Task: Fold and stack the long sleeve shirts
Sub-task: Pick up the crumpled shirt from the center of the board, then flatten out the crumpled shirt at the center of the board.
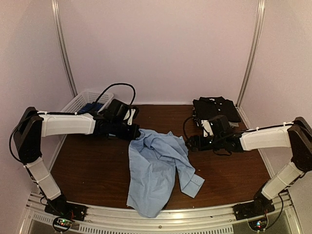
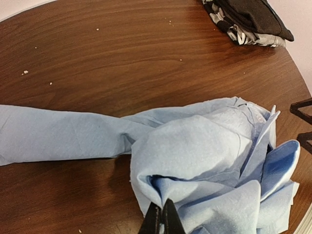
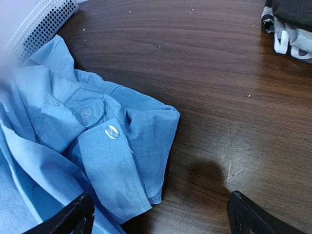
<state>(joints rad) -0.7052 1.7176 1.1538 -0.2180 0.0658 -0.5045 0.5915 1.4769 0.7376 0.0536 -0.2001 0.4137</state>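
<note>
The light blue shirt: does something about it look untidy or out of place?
Yes. The light blue shirt lies crumpled rather than flat, and its lower edge runs over the near edge of the table. The left gripper pinches one bunched fold. Pale crumbs dot the wood.

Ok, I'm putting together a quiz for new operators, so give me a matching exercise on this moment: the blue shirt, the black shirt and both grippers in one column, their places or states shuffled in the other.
Column one:
1. light blue shirt
2. black shirt
3. left gripper
4. right gripper

Column two:
A. open, holding nothing
B. folded, at the far right of the table
C. shut on blue cloth
D. crumpled, in the middle, reaching the near edge

Pairs: 1-D, 2-B, 3-C, 4-A.
</note>
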